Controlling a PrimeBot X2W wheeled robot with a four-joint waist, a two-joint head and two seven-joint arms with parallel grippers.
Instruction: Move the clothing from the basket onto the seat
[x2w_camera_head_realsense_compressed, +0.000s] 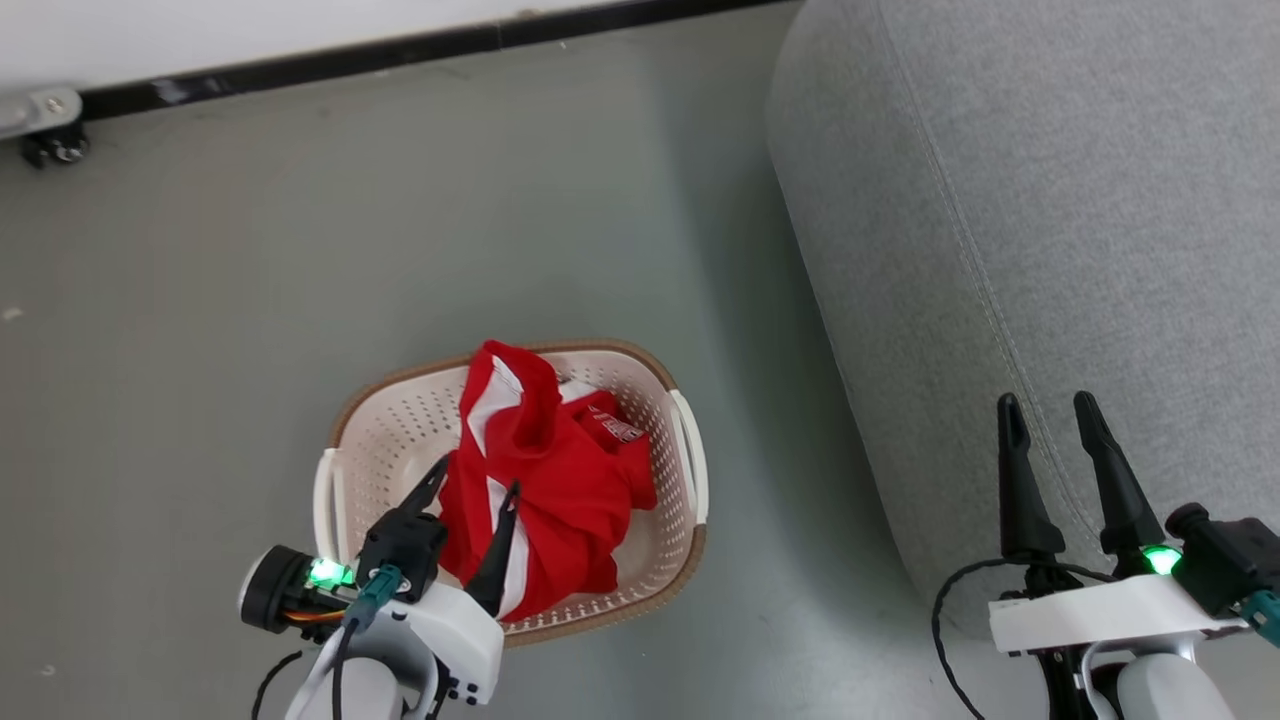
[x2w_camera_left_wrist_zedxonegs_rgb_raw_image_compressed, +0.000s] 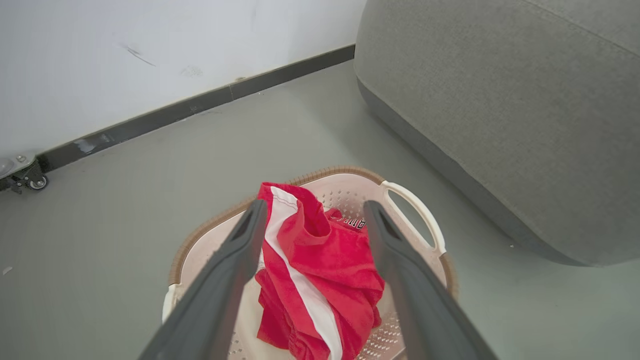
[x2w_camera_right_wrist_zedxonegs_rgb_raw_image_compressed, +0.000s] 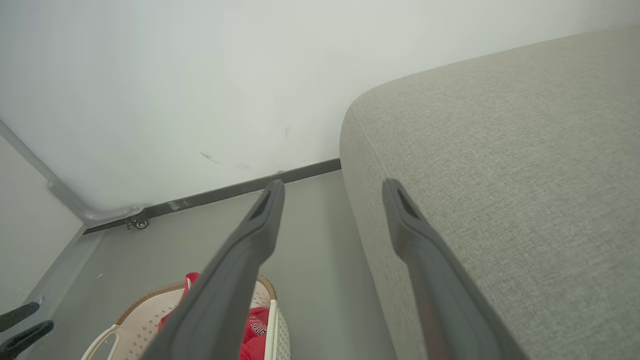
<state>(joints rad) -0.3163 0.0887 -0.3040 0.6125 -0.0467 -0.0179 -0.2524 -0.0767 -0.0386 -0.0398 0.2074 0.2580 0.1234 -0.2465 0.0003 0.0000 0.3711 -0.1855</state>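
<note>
Red clothing (x2w_camera_head_realsense_compressed: 545, 470) with white stripes lies bunched in the cream basket (x2w_camera_head_realsense_compressed: 380, 440) on the floor; it also shows as clothing (x2w_camera_left_wrist_zedxonegs_rgb_raw_image_compressed: 320, 270) in the basket (x2w_camera_left_wrist_zedxonegs_rgb_raw_image_compressed: 415, 210) in the left wrist view. My left gripper (x2w_camera_head_realsense_compressed: 475, 480) hovers open over the basket's near side, its fingers straddling the red fabric without closing on it. My right gripper (x2w_camera_head_realsense_compressed: 1050, 410) stands open and empty over the near edge of the grey seat (x2w_camera_head_realsense_compressed: 1050, 200). The right wrist view shows the seat (x2w_camera_right_wrist_zedxonegs_rgb_raw_image_compressed: 500, 175) and part of the basket (x2w_camera_right_wrist_zedxonegs_rgb_raw_image_compressed: 145, 320).
A white wall with a dark baseboard (x2w_camera_head_realsense_compressed: 400, 50) runs along the far side. A small caster (x2w_camera_head_realsense_compressed: 55, 145) sits at the far left by the wall. Grey floor (x2w_camera_head_realsense_compressed: 250, 280) lies between basket, wall and seat.
</note>
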